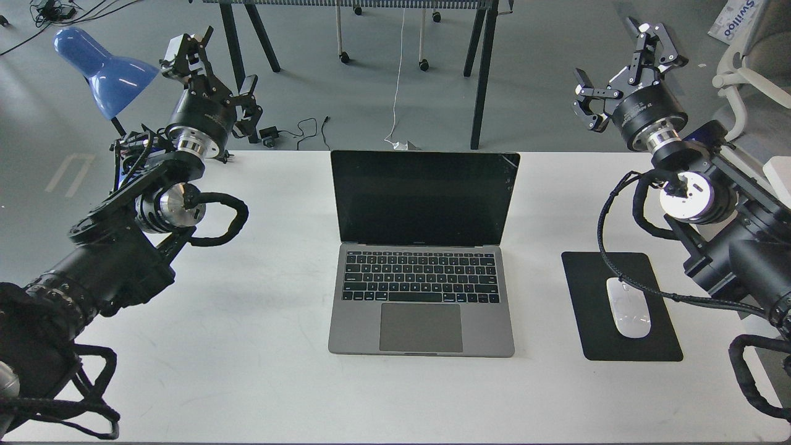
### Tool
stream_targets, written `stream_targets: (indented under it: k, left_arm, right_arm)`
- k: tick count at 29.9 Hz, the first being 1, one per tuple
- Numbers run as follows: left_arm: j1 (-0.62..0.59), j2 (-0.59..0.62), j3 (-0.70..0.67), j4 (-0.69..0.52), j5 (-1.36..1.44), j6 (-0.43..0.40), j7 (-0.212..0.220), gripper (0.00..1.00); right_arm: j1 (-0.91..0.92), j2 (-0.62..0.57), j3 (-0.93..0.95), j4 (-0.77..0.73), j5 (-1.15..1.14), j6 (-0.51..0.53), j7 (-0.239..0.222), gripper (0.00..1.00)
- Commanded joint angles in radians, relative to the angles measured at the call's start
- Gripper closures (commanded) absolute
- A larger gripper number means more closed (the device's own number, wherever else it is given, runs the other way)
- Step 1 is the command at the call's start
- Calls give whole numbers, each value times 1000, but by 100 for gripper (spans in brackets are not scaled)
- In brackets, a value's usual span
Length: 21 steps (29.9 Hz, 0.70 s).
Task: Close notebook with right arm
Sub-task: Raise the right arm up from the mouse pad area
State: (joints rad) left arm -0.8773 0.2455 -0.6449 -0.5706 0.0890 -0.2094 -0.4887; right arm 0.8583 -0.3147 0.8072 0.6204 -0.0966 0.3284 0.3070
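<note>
One white table (pixel 247 346) is seen, spanning nearly the whole view. No containers are seen on it.

Two black arms are raised over its edges. The right arm (pixel 710 204) comes in from the right, a braided cable looped below it; the left arm (pixel 123 228) comes in from the left.

One notebook (pixel 423 272) lies at the table's middle, lid open and upright, screen black, keyboard and trackpad towards the near edge. It is well apart from both arms.

One black mouse pad (pixel 593 334) lies right of the notebook, with one white mouse (pixel 628 307) on it.

One blue lamp (pixel 105 71) stands at the far left.

The right gripper (pixel 621 62) is held high at far right, fingers spread, nothing between them. The left gripper (pixel 216 65) is held high at far left, fingers likewise spread and empty.
</note>
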Motion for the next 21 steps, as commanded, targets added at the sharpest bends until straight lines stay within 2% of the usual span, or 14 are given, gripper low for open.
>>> stream_targets:
  k: [1, 10, 13, 17, 21]
  left_arm:
    - [0, -2, 1, 0, 0, 10, 0, 0]
    - [0, 0, 4, 0, 0, 2, 0, 0]
    - [0, -2, 4, 0, 0, 1, 0, 0]
    - [0, -2, 4, 0, 0, 1, 0, 0]
    - [0, -2, 4, -2, 0, 1, 0, 0]
  right_arm:
    - [1, 0, -3, 1, 0, 0, 0, 0]
    - [14, 2, -20, 1, -3, -8, -3, 0]
    - [59, 6, -55, -7, -18, -43, -11, 0]
    - [206, 14, -316, -68, -38, -112, -28, 0]
    - [355, 80, -629, -191, -34, -120, -35, 0]
